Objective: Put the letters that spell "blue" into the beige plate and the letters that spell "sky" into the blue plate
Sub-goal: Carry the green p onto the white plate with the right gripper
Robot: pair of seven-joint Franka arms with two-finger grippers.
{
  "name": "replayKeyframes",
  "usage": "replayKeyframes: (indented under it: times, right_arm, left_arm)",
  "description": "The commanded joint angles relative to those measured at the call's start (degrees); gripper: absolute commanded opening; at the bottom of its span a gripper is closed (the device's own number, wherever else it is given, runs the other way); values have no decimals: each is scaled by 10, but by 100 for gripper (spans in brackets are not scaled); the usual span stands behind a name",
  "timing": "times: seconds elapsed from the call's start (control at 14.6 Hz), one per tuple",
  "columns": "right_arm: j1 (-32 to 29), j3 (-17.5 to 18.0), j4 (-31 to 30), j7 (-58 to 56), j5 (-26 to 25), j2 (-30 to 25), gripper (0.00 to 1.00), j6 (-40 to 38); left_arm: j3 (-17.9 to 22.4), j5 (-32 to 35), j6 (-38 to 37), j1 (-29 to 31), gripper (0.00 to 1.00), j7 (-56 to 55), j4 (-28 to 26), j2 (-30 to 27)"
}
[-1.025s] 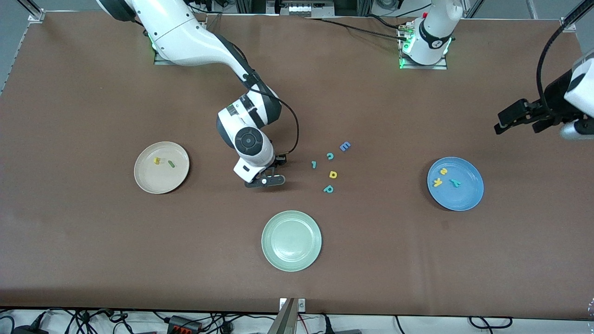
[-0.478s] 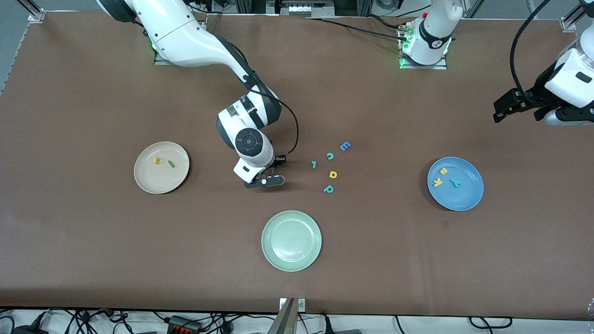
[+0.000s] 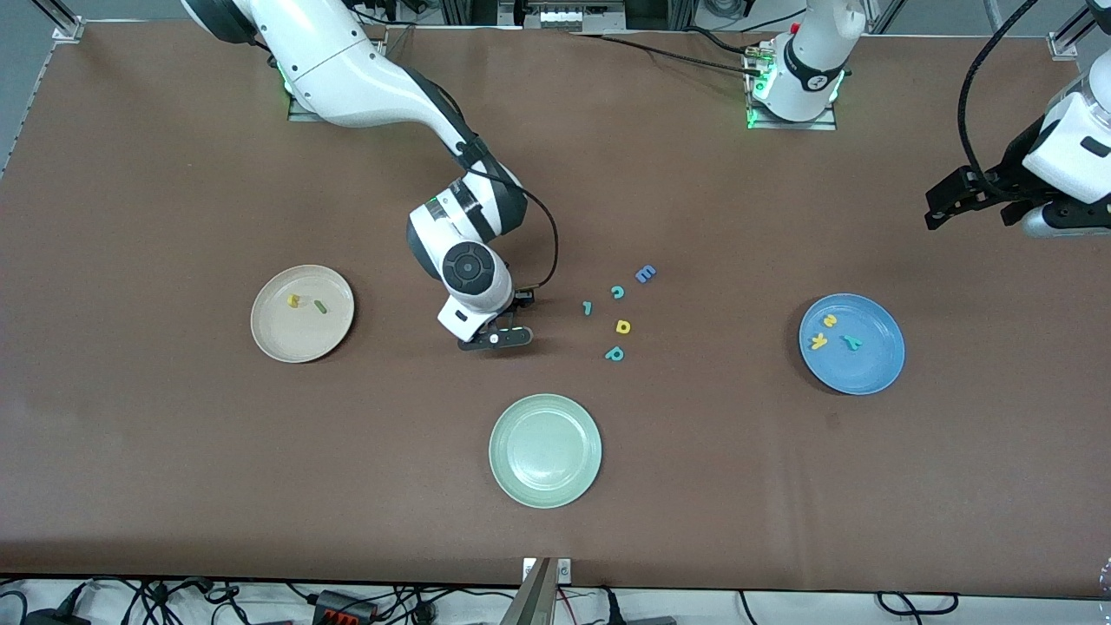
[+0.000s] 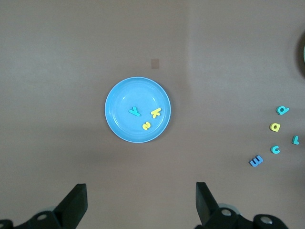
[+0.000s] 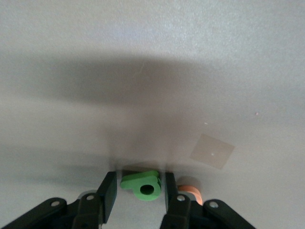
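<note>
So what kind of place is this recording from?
Most likely a robotics lab bench: two arms bolted to a brown-covered table, cables and power strips along its edge, and sorting props, foam letters with a beige plate, blue plate and pale green plate.

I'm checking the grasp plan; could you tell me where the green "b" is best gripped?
Probably straight down from above, as the right gripper is placed: fingers on the two flat outer edges of the green "b", which lies flat. The orange letter crowds one finger.
</note>
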Motion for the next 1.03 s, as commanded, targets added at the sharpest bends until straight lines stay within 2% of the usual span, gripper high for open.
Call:
replayKeyframes:
  times: [0.0, 0.21, 0.34, 0.55, 0.62, 0.96]
  right_arm:
    - [5, 0, 11, 5, -6, 5, 43, -15]
    - [5, 1, 12, -1, -7, 5, 15, -14]
    - [4, 1, 13, -2, -6, 3, 6, -13]
    - [-5, -4, 19, 5, -1, -11, 5, -15]
    - [-23, -7, 16, 3, -4, -31, 5, -23]
    - [-100, -19, -7, -30, -15, -113, 6, -146]
  left_arm:
    - [-6, 4, -12, -1, 100, 7, 18, 9]
    - [-5, 4, -12, -1, 100, 7, 18, 10]
    - [-6, 4, -12, -2, 100, 7, 21, 10]
    - [-5, 4, -12, -2, 100, 2, 21, 11]
    - [-6, 4, -12, -2, 100, 2, 21, 11]
    - [-6, 4, -13, 0, 100, 1, 21, 10]
